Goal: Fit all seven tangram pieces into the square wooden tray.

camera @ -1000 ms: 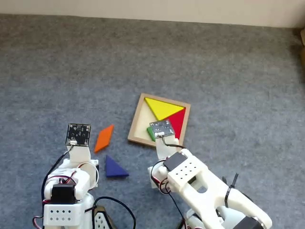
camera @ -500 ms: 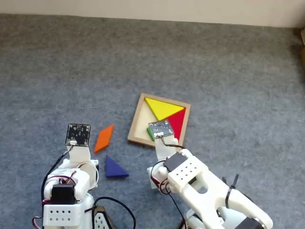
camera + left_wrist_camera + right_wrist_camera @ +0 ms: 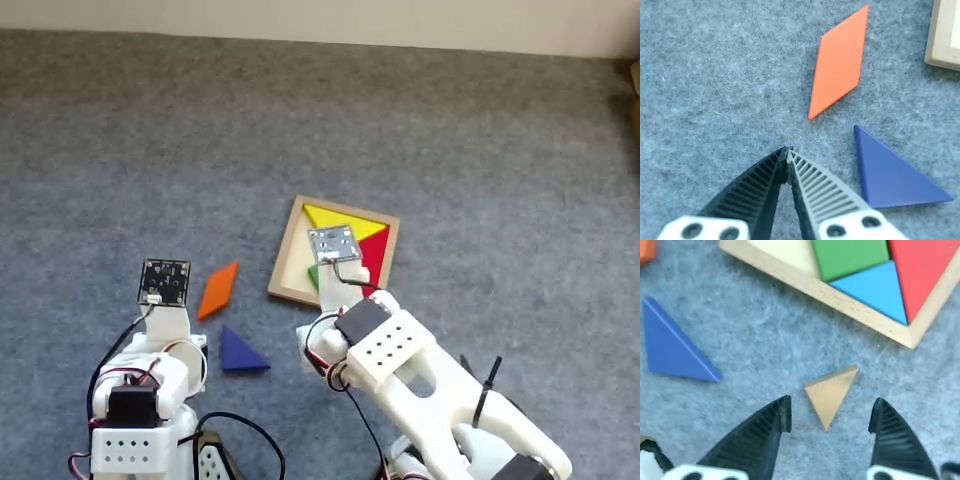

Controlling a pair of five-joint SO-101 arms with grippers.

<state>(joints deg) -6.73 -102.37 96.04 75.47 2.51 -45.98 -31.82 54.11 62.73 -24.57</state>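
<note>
Step in hand, as I judge it: picking up the tan triangle (image 3: 830, 390), which lies on the grey carpet just outside the tray (image 3: 825, 289). My right gripper (image 3: 832, 407) hangs spread astride it. Next move calls for lowering and pinching squarely. My left gripper (image 3: 786, 152) is pressed together near the orange piece (image 3: 839, 62).

One tray (image 3: 296, 262) holds four pieces (image 3: 850, 255). Three lie loose: two ahead of the left gripper (image 3: 786, 151), one under the right gripper (image 3: 831, 402).

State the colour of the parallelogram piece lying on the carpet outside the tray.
The parallelogram is orange, clearest in the left wrist view.
</note>
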